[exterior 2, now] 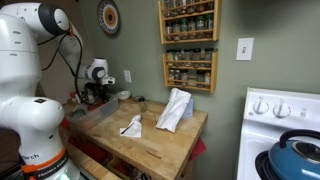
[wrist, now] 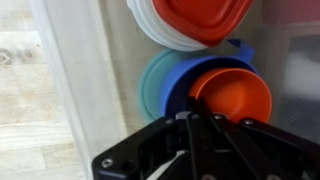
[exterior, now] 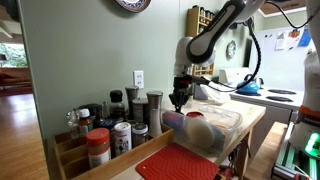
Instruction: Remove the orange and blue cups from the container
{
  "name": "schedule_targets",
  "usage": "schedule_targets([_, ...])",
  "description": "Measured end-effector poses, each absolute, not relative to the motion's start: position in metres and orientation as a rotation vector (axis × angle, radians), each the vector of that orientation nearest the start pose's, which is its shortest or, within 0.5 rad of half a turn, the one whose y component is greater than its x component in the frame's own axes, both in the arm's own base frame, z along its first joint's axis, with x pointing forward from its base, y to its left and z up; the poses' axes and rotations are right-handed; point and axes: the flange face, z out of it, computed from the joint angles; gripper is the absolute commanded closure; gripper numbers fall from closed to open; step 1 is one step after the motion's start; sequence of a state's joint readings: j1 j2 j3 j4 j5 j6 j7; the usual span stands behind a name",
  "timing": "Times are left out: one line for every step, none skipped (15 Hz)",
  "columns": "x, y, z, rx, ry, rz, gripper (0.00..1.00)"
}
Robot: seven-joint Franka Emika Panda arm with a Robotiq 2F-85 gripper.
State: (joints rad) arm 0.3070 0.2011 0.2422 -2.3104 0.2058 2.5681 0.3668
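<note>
In the wrist view an orange cup (wrist: pixel 232 98) sits nested in a blue cup (wrist: pixel 180 82), which sits in a teal cup (wrist: pixel 152 80), all inside the clear plastic container (wrist: pixel 82 70). My gripper (wrist: pixel 190 120) is shut on the left rim of the orange cup. In an exterior view the gripper (exterior: pixel 180 100) is at the container's near end (exterior: pixel 228 128), where the blue cup (exterior: pixel 172 121) shows. In an exterior view the gripper (exterior 2: pixel 96 92) is small and far off.
Red-lidded white tubs (wrist: pixel 195 18) lie in the container beside the cups. Spice jars and bottles (exterior: pixel 112 128) stand along the wall. A red mat (exterior: pixel 178 162) lies at the counter's front. Crumpled cloths (exterior 2: pixel 176 108) lie on the wooden counter (exterior 2: pixel 150 140). A stove (exterior 2: pixel 285 130) stands nearby.
</note>
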Motion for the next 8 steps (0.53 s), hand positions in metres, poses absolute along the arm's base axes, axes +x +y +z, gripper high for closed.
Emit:
schedule_targets([0.455, 0.275, 0.269, -2.966, -0.01, 0.02, 0.99])
schedule_targets([0.455, 0.274, 0.276, -2.963, -0.013, 0.002, 0.99])
schedule_targets([0.454, 0.274, 0.286, -2.96, -0.016, -0.019, 0.99])
schedule_targets([0.451, 0.273, 0.299, -2.959, -0.023, -0.039, 0.99])
schedule_targets([0.446, 0.271, 0.313, -2.962, -0.029, -0.048, 0.99])
schedule_targets([0.439, 0.268, 0.329, -2.974, -0.027, -0.044, 0.99])
schedule_targets([0.431, 0.264, 0.346, -2.992, -0.003, -0.036, 0.99])
schedule_targets([0.423, 0.257, 0.362, -3.008, 0.031, -0.025, 0.97])
